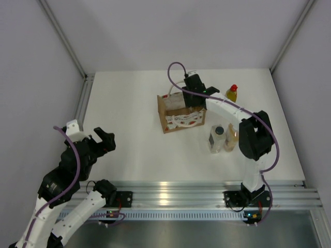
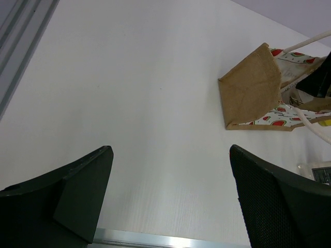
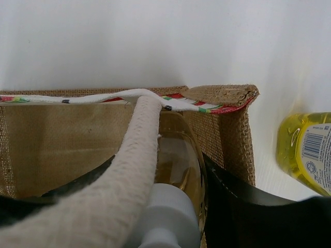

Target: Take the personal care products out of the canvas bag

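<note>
The canvas bag [image 1: 181, 111] stands upright at mid table and also shows in the left wrist view [image 2: 251, 88]. My right gripper [image 1: 194, 102] reaches down into the bag's right end. In the right wrist view the gripper [image 3: 176, 199] is shut on an amber bottle with a white cap [image 3: 181, 160] inside the bag, with a white handle [image 3: 129, 165] lying across it. Outside the bag stand the yellow bottle with a red cap [image 1: 232, 93], the clear bottle with a dark cap [image 1: 216, 138] and a second amber bottle [image 1: 231, 138]. My left gripper [image 1: 97, 138] is open and empty at the near left.
The yellow bottle [image 3: 305, 155] stands close to the right of the bag's end wall [image 3: 232, 139]. The right arm's elbow [image 1: 256, 135] hangs beside the two near bottles. A metal rail [image 1: 207, 188] runs along the table's near edge, and grey walls enclose it.
</note>
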Available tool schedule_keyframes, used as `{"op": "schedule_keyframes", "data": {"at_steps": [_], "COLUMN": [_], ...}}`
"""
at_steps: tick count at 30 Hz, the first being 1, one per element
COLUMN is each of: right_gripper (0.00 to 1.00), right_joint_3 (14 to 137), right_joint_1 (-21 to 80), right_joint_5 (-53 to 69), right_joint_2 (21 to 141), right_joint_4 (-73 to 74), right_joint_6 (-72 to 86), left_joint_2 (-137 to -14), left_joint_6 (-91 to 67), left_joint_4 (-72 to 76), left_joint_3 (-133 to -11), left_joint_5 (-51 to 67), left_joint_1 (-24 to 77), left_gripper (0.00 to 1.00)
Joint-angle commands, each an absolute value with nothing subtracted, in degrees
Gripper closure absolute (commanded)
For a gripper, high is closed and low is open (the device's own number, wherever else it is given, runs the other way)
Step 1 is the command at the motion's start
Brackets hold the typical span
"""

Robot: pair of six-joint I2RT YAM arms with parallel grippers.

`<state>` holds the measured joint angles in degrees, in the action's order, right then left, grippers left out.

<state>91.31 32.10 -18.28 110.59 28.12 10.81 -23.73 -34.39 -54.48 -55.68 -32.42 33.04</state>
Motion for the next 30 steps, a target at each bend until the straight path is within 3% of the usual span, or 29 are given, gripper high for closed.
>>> {"op": "schedule_keyframes", "data": {"at_steps": [1, 30], "right_gripper": [1.00, 1.00], "right_joint_3": [95.71, 103.00], "right_joint_1": [32.25, 31.20], "right_joint_5": [-19.77, -13.80], "right_joint_2": [104.42, 90.36], "right_joint_4": [28.48, 32.52], "right_joint_6": [11.60, 12.48], "left_joint_2": [-22.85, -22.59], "left_joint_6": [-34.45, -34.37], "left_joint_4": [-52.74, -52.82], "left_joint_3": [-55.46, -55.46], "left_joint_5": [-32.87, -32.78], "left_joint_1": [33.13, 33.05], "left_gripper": [0.02, 0.02]}}
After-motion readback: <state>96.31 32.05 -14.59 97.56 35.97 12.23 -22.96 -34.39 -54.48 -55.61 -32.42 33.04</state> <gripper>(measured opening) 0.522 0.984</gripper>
